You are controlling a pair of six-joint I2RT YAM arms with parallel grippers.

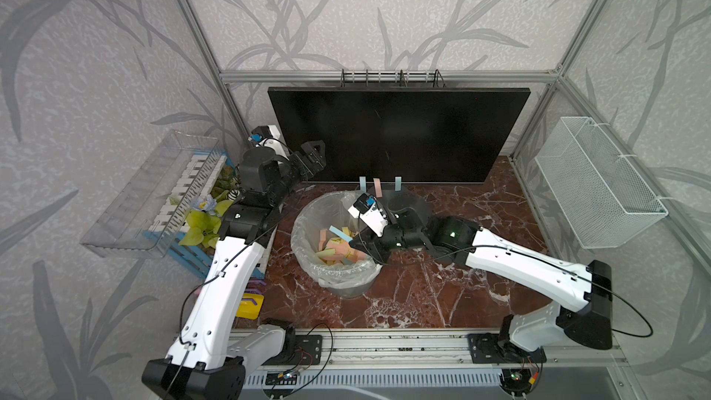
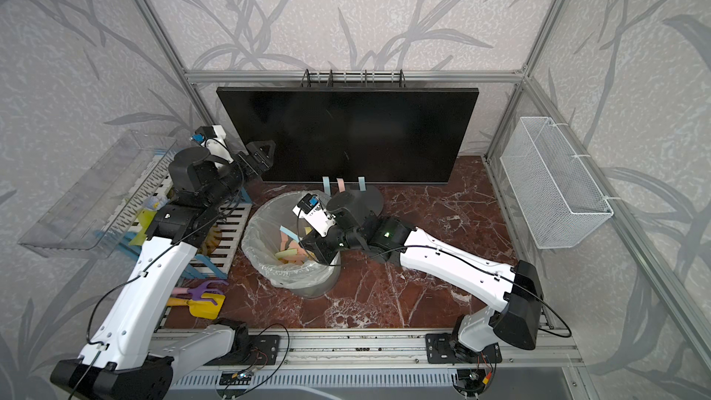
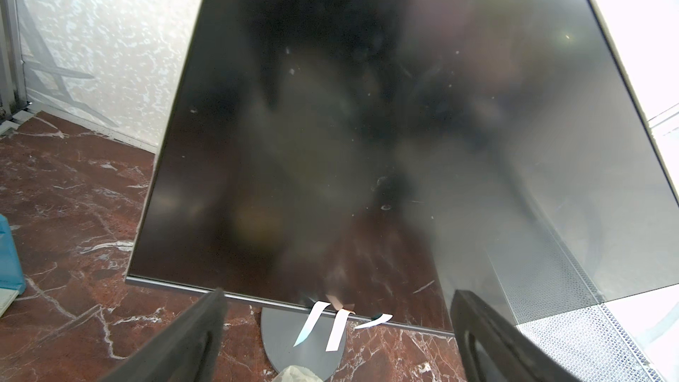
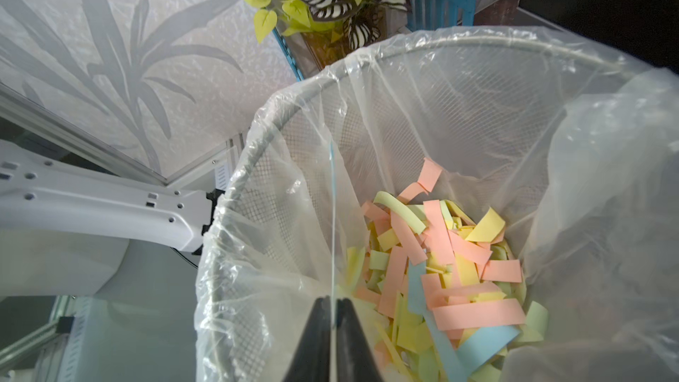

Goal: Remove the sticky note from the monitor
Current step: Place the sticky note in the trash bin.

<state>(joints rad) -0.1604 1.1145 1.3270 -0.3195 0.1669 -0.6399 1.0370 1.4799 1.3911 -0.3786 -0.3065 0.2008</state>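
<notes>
The black monitor (image 1: 396, 136) (image 2: 346, 132) stands at the back on a round grey base (image 3: 294, 336). Three sticky note strips hang from its bottom edge: blue (image 1: 362, 183), pink (image 1: 378, 186) and blue (image 1: 398, 183). My left gripper (image 1: 321, 155) (image 3: 338, 293) is open in front of the monitor's lower left corner, holding nothing. Over the lined waste bin (image 1: 307, 217) (image 4: 459, 44), my right gripper (image 1: 354, 244) (image 4: 332, 301) has its jaws almost together on a thin blue sticky note (image 4: 331, 214) (image 1: 340, 233). The note sticks straight out over the bin. Several coloured strips (image 4: 459, 270) lie inside the bin.
A white mesh basket (image 1: 600, 186) hangs on the right wall. On the left are a clear tray (image 1: 146, 194), a plant with a blue fence (image 1: 200, 221) and a yellow toy shovel (image 1: 250, 303). A black wire rack (image 1: 392, 76) stands behind the monitor.
</notes>
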